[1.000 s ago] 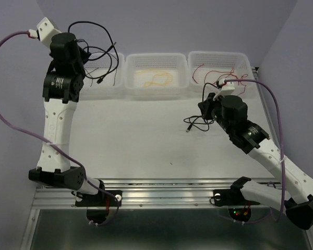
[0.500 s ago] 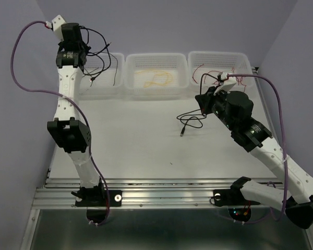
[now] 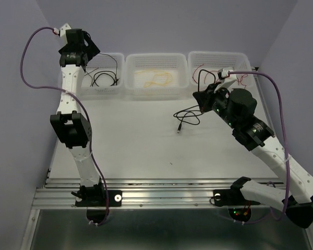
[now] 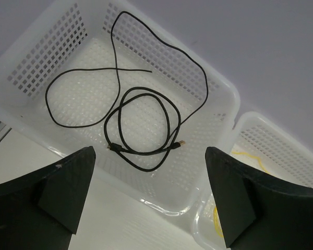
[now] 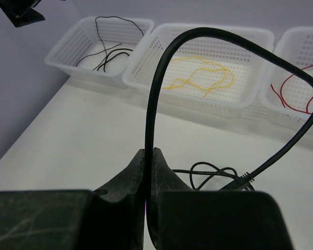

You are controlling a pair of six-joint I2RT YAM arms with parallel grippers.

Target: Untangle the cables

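Observation:
Two black cables lie loosely coiled in the left white basket (image 4: 36,57), also seen from above (image 3: 105,78). My left gripper (image 3: 88,49) hangs high over that basket, open (image 4: 150,156), with nothing between its fingers. My right gripper (image 3: 199,99) is shut (image 5: 148,153) on another black cable (image 5: 161,67). That cable arches up from the jaws. The rest of it trails in loops on the table (image 3: 188,115), with a plug at its end (image 3: 180,130). A yellow cable (image 3: 156,78) lies in the middle basket. Red cables (image 3: 203,70) lie in the right basket.
Three white perforated baskets stand in a row along the back wall: left (image 3: 101,92), middle (image 3: 156,56), right (image 3: 219,54). Thick purple robot cables (image 3: 274,99) loop beside each arm. The metal rail with the arm bases (image 3: 161,194) runs along the near edge.
My left gripper has opened and the black cable it held now lies in the left basket. The left arm moved down. My right gripper shifted slightly left, dragging its cable.

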